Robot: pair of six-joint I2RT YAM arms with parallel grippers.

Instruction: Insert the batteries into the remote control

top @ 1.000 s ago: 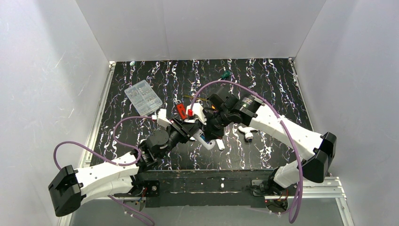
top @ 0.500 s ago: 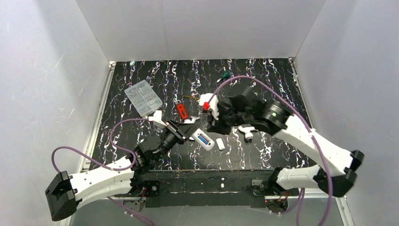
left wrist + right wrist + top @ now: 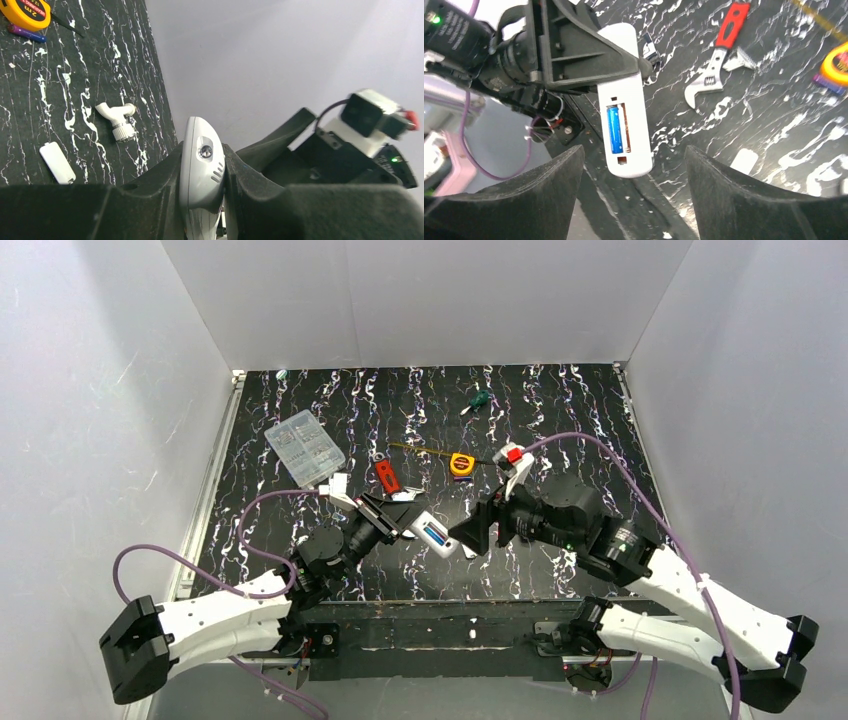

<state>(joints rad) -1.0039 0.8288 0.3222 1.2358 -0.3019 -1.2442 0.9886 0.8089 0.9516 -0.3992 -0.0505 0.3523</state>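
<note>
Left pincer [image 3: 202,172] is pinching the remote control [image 3: 626,90] by its front and back faces, above the near part of the counter [image 3: 560,420], with the back face and open compartment showing. One blue battery [image 3: 613,129] lies in that compartment. Right pincer [image 3: 476,530] is spread wide, just beside the remote and not touching it.

Smooth white plastic remote [image 3: 634,95] with a faint sheen; in its open back, a glossy blue battery [image 3: 613,129] beside coppery metal contacts. Black table [image 3: 560,410], white-veined like marble, slightly shiny. Wrench [image 3: 714,65] of bare grey metal with a red coated handle. Clear plastic box [image 3: 304,448].
</note>
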